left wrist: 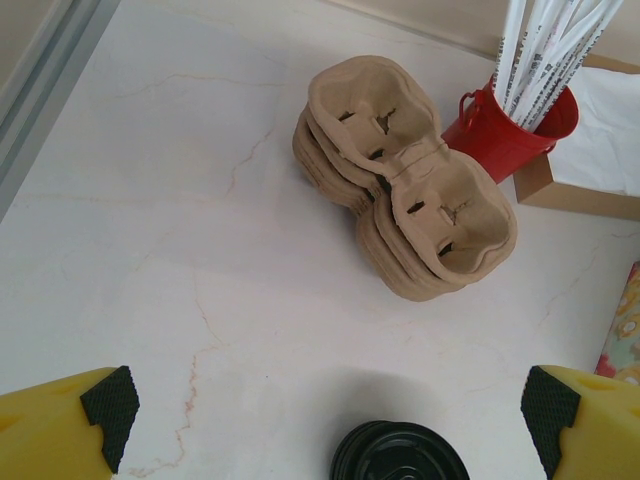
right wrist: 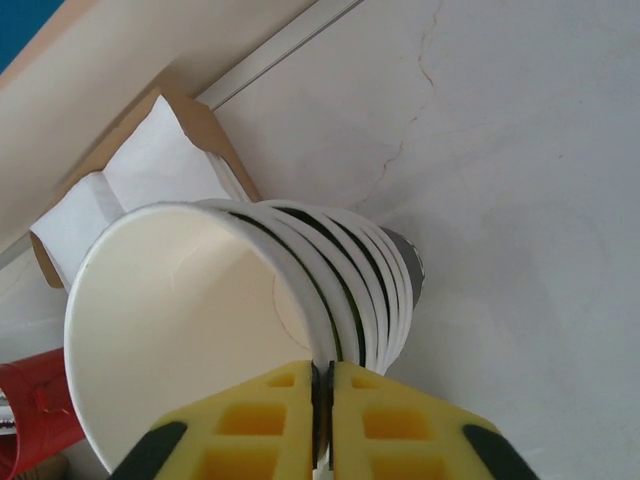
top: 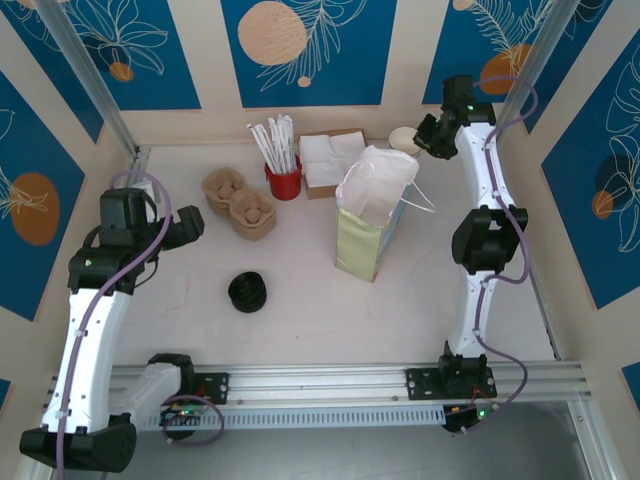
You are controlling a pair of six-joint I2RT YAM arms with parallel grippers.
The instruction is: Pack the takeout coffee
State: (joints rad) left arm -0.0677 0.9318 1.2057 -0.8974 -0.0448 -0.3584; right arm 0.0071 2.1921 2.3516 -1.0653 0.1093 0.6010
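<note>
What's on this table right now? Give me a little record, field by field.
left gripper: open, above the table near the cup carriers
right gripper: shut on the rim of the cup stack
bag: upright, open, mid-table
black round piece: left of the bag
red pot: holds straws, beside the napkins

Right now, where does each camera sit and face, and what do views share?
Top external: above and behind the bases, looking down at the white table; both arms, left gripper, right gripper show.
Left wrist: on the left arm, looking down at stacked brown pulp cup carriers; open yellow fingers at bottom corners.
Right wrist: on the right arm, facing stacked white paper cups; yellow fingers shut on a rim.
Shared: red bucket of white straws, all three.
</note>
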